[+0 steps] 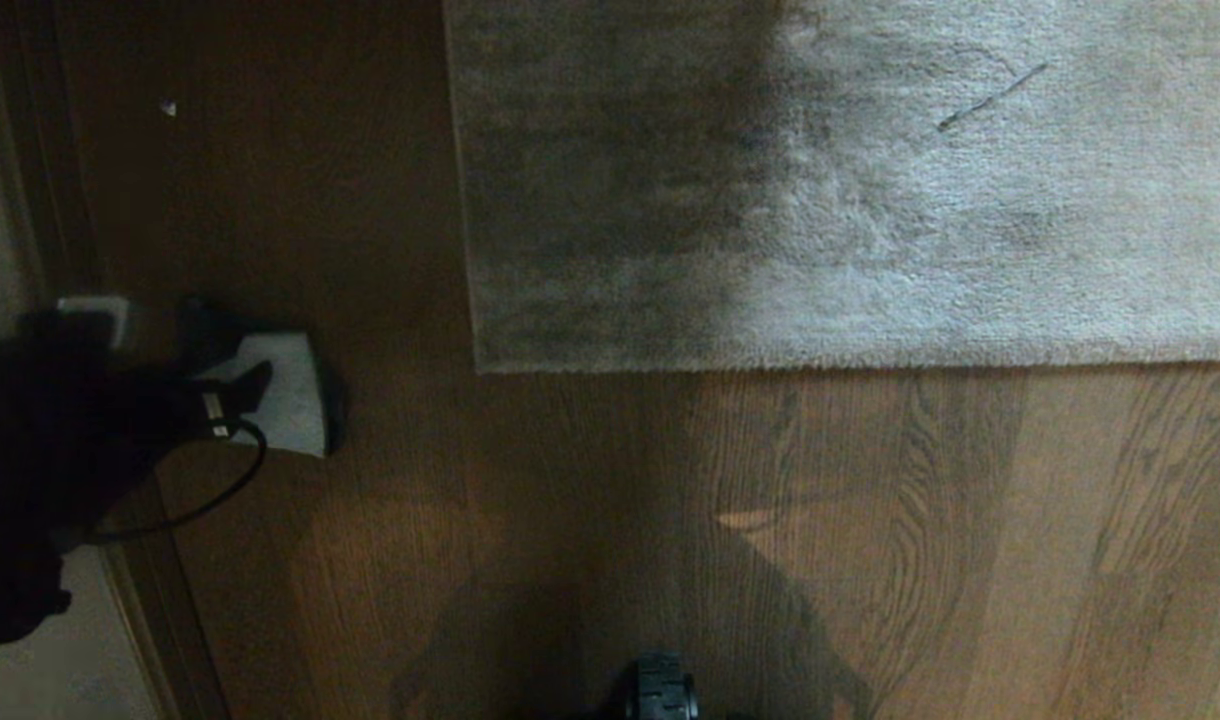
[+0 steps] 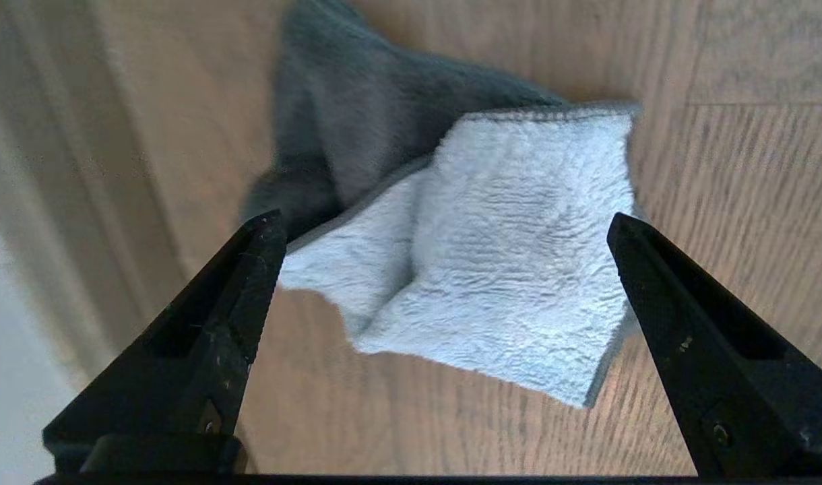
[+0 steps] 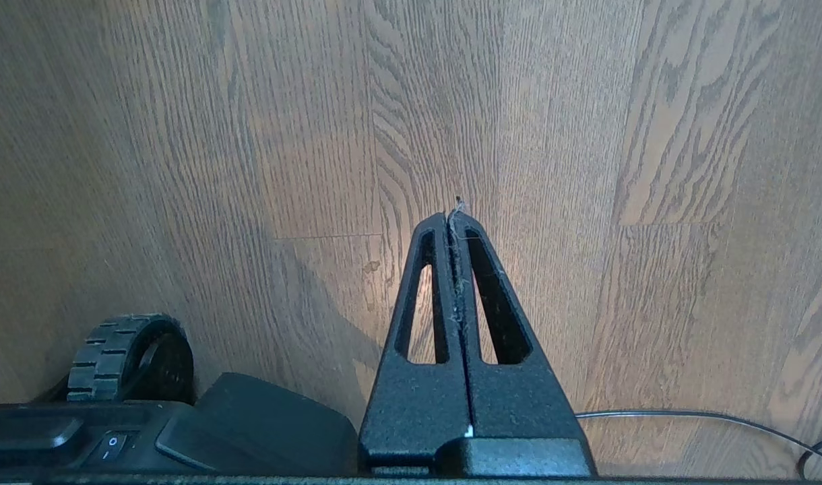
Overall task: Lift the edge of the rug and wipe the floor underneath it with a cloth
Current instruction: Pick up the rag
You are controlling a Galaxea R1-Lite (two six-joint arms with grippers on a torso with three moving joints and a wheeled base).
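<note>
Here the cloth (image 2: 492,249) lies between the wide-apart left gripper (image 2: 445,225) fingers, ungrasped.

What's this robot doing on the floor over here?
It is about to pick up a cloth. Its left gripper hangs open right above the crumpled light blue and grey cloth, which lies on the wood floor, fingers either side, not gripping yet. The rug edge lies flat, not lifted. The right gripper is shut, empty, parked over bare floor near the robot's base.
</note>
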